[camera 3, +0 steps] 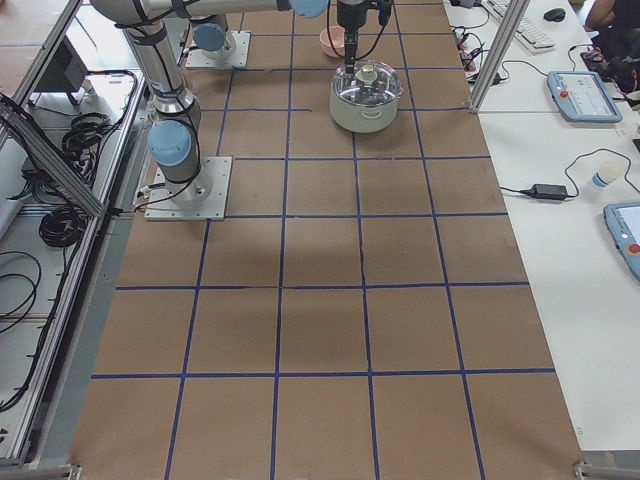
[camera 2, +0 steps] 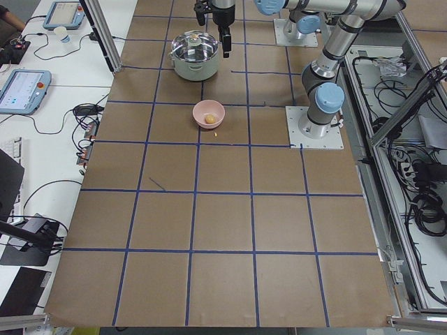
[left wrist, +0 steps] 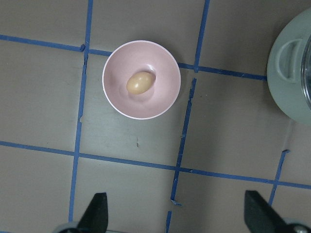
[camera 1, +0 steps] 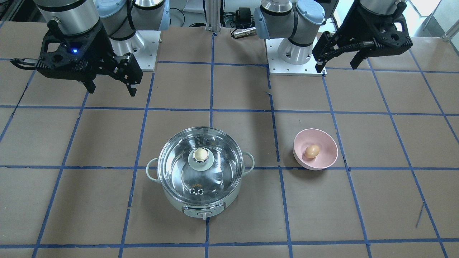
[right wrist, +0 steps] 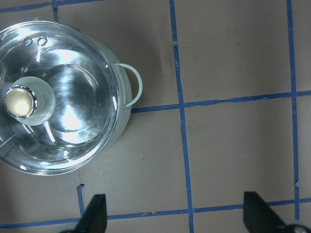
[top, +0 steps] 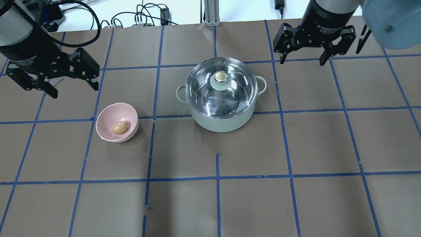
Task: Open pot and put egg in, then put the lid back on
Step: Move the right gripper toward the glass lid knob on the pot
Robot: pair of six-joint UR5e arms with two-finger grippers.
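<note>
You had the lid (top: 221, 89) on the pot (top: 223, 123), the egg (top: 119, 127) in the pink bowl (top: 111, 113) at the pot's nine o'clock. The left end effector (top: 74, 90) and right end effector (top: 302, 61) hung wide, empty; opening looked like your first step, so the lid's knob needed gripping

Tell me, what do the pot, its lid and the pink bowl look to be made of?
The pot: a smooth mint-green outer shell, painted metal or plastic, hard to say; its inside mirrors light like polished steel. The lid: clear glass by the look, since you see through it and it glints. The pink bowl: matte, opaque, probably plastic or a similar composite.
</note>
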